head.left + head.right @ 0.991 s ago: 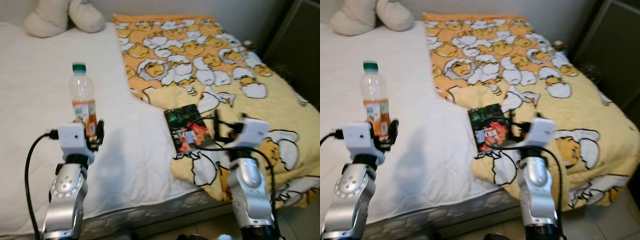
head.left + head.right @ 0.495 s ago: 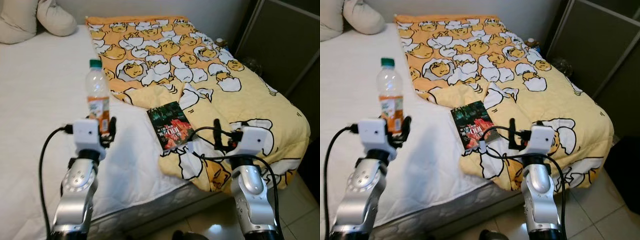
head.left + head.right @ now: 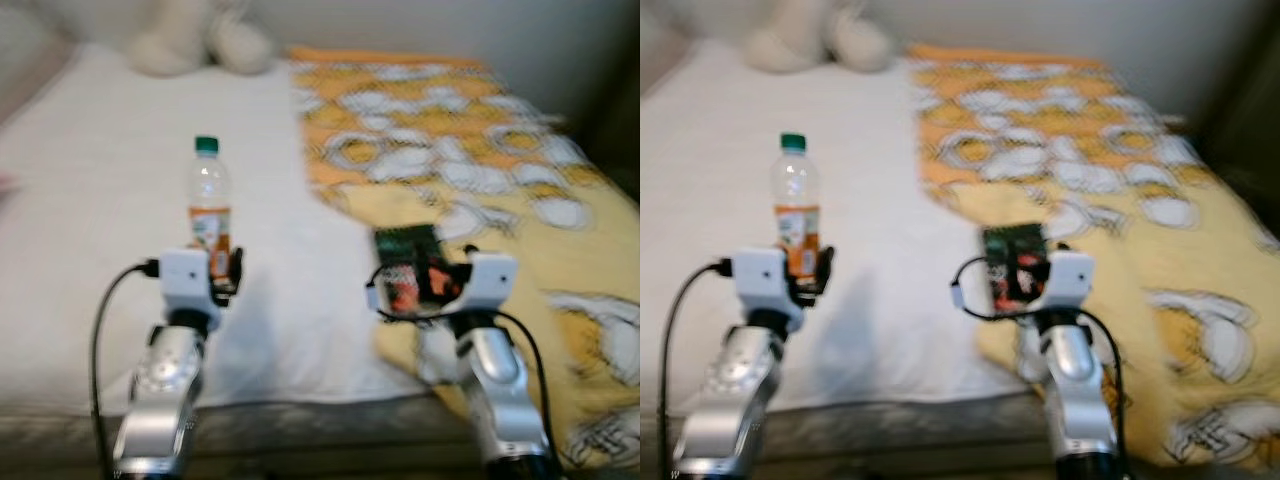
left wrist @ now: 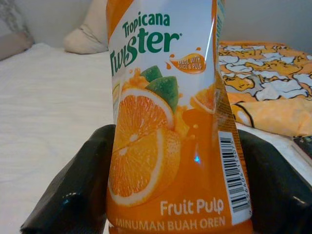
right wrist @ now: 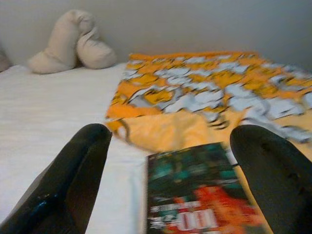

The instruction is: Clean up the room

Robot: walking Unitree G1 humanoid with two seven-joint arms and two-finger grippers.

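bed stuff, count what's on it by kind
Juice bottle: 1, held in the left gripper
Book: 1, ahead of the open right gripper
Patterned yellow blanket: 1
Cream pillows: 2
Total: 5

White bed (image 3: pixel 90 190) — yellow blanket (image 3: pixel 480 150), book (image 3: pixel 405 265), pillows (image 3: pixel 200 45) on it.

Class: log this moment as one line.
left gripper: shut on bottle | right gripper: open over book | bed
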